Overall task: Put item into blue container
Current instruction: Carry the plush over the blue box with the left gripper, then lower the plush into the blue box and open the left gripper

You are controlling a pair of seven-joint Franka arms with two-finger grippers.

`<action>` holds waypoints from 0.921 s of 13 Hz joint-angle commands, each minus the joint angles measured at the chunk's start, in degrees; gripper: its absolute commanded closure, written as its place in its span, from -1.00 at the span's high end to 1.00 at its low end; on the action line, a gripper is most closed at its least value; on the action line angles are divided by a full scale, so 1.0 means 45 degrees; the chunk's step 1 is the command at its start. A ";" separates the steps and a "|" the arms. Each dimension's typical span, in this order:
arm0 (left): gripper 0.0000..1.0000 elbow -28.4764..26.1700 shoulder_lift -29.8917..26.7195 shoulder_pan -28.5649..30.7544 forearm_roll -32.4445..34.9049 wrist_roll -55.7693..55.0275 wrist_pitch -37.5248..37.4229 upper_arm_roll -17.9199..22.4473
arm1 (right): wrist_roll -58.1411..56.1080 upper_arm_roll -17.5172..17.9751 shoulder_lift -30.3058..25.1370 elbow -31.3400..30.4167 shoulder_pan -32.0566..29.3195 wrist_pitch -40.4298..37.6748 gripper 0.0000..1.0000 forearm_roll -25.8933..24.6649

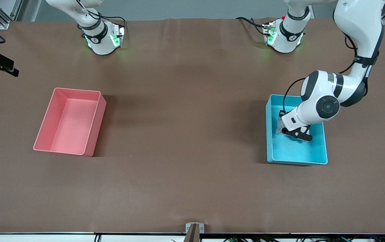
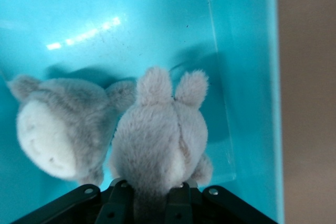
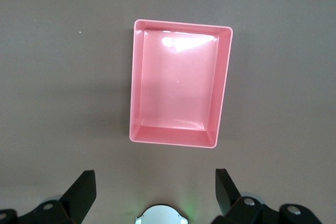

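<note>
The blue container (image 1: 296,156) is a light, glossy cyan with white glints on its floor. In it, two plush toys are soft grey: the one held by the black left gripper (image 2: 149,203), the grey plush toy (image 2: 157,140), is grey all over its back and ears, and the second plush toy (image 2: 52,129) shows a cream-white belly. The pink bin (image 1: 70,122) is plain salmon pink. The table (image 1: 185,134) is a flat brown. The arms are white with black joints and green lights at their bases.

2 plush toys (image 2: 157,140) crowd the blue container (image 1: 296,156); pink bin (image 1: 70,121) open.
</note>
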 commanded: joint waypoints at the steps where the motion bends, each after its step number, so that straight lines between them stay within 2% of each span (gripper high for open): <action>1: -0.64 -0.0067 0.0281 0.0485 0.0215 0.0704 0.0322 -0.0094 | 0.0177 -0.0039 -0.0219 0.0115 0.0020 -0.0430 1.00 -0.0210; 3: -0.58 -0.0048 0.0380 0.0661 0.0215 0.0940 0.0439 -0.0094 | 0.0177 -0.0001 -0.0219 0.0465 0.0040 -0.0761 1.00 -0.0171; 4: -0.45 0.0011 0.0283 0.0642 0.0215 0.0902 0.0343 -0.0094 | 0.0177 0.0019 -0.0219 0.0700 0.0040 -0.1092 1.00 -0.0074; 5: -0.04 0.0069 0.0166 0.0623 0.0215 0.0786 0.0168 -0.0113 | 0.0177 0.0019 -0.0219 0.0895 0.0040 -0.1308 1.00 -0.0034; 6: 0.78 0.0108 -0.0048 0.0623 0.0196 0.0707 -0.0085 -0.0133 | 0.0177 0.0038 -0.0199 0.0917 0.0040 -0.1368 1.00 -0.0014; 7: 1.00 0.0167 -0.0340 0.0623 0.0195 0.0668 -0.0359 -0.0172 | 0.0139 0.0038 -0.0219 0.0917 0.0059 -0.1311 1.00 -0.0014; 10: 1.00 0.1354 -0.0966 0.0623 0.0039 0.0647 -0.2386 -0.0172 | 0.0021 0.0038 -0.0219 0.0859 0.0098 -0.0881 1.00 0.0005; 12: 1.00 0.1924 -0.1570 0.0623 0.0000 0.0648 -0.3133 -0.0172 | 0.0021 0.0058 -0.0238 0.0761 0.0214 -0.0725 1.00 0.0025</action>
